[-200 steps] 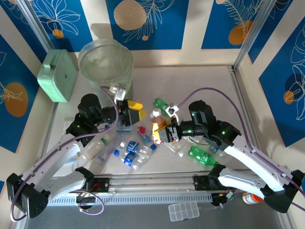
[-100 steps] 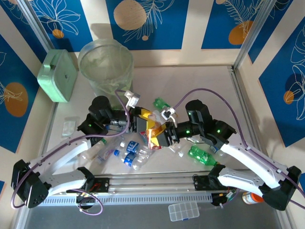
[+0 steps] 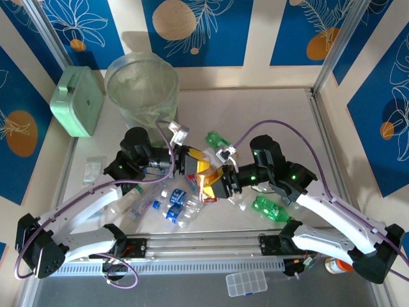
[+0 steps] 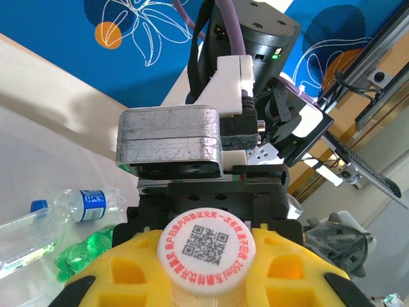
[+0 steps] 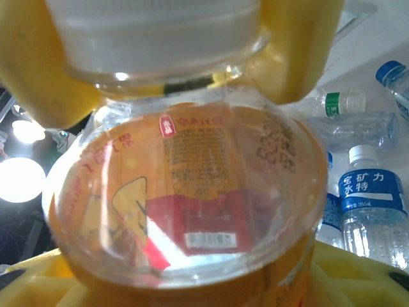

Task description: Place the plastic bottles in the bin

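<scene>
An orange-labelled plastic bottle (image 3: 206,177) with a white cap is held off the table between both arms. My left gripper (image 3: 193,162) is shut on its cap; in the left wrist view the QR-printed cap (image 4: 206,246) sits clamped between my yellow fingers (image 4: 128,275). My right gripper (image 3: 217,183) is shut on the bottle's body (image 5: 185,211), with the left gripper's yellow fingers (image 5: 294,45) gripping the cap above. The bin (image 3: 140,86) stands at the back left. Several blue-labelled bottles (image 3: 176,206) lie below, and green bottles (image 3: 271,209) (image 3: 216,139) lie nearby.
A mint green box (image 3: 78,101) leans left of the bin. A small clear packet (image 3: 92,169) lies at the left. A clear organiser case (image 3: 246,283) and an orange-capped jar (image 3: 335,264) sit by the near edge. Metal frame posts line both sides.
Over the last second my left gripper shifted a little to the right and closed on the cap of the bottle my right gripper holds. Little has moved in the last half second.
</scene>
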